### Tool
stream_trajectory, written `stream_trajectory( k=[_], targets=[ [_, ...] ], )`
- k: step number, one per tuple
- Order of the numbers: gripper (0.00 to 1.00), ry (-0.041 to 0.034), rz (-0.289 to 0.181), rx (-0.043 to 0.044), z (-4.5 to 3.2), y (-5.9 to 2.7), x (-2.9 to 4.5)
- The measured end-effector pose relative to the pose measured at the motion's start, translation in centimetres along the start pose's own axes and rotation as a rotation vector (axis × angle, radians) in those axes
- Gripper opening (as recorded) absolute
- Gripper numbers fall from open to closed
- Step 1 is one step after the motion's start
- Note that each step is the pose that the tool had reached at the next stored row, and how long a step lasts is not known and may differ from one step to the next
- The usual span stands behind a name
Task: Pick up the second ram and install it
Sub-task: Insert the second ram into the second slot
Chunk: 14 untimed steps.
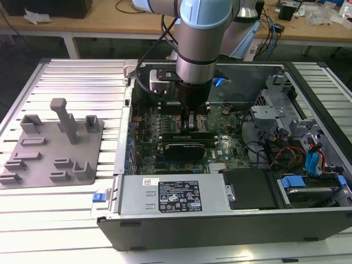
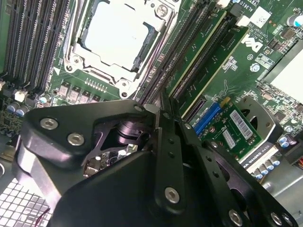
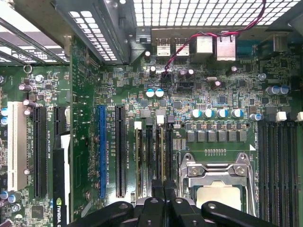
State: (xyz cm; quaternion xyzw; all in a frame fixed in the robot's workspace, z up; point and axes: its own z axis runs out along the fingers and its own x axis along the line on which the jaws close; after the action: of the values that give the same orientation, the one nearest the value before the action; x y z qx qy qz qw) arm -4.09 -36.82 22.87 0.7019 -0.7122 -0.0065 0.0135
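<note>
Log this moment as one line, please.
tool | low over ram slots | beside CPU socket | inside computer case

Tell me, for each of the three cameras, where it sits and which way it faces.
Exterior view: off the arm, above, looking down at the open black computer case; the arm and gripper show.
Second wrist view: on the arm, looking along the gripper at the green motherboard.
First wrist view: on the arm, facing the motherboard.
Both wrist views share the silver CPU socket.

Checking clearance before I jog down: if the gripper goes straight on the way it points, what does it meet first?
Most likely the memory slots beside the CPU socket: the gripper points down at them. A green RAM stick sits in those slots; how far above it the tips are is unclear.
</note>
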Motion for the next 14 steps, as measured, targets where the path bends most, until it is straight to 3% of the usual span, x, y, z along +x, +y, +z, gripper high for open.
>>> stream_trajectory(
  k=[5, 9, 13, 14],
  targets=[
    [0.16, -0.0001, 0.000, 0.0000, 0.02, 0.00, 0.00],
    [0.16, 0.0000, 0.000, 0.0000, -1.03, 0.03, 0.01],
    [0.16, 0.0000, 0.000, 0.0003, -3.00, 0.09, 0.03],
    [0.16, -0.0002, 0.000, 0.0014, -3.07, 0.08, 0.03]
  ],
)
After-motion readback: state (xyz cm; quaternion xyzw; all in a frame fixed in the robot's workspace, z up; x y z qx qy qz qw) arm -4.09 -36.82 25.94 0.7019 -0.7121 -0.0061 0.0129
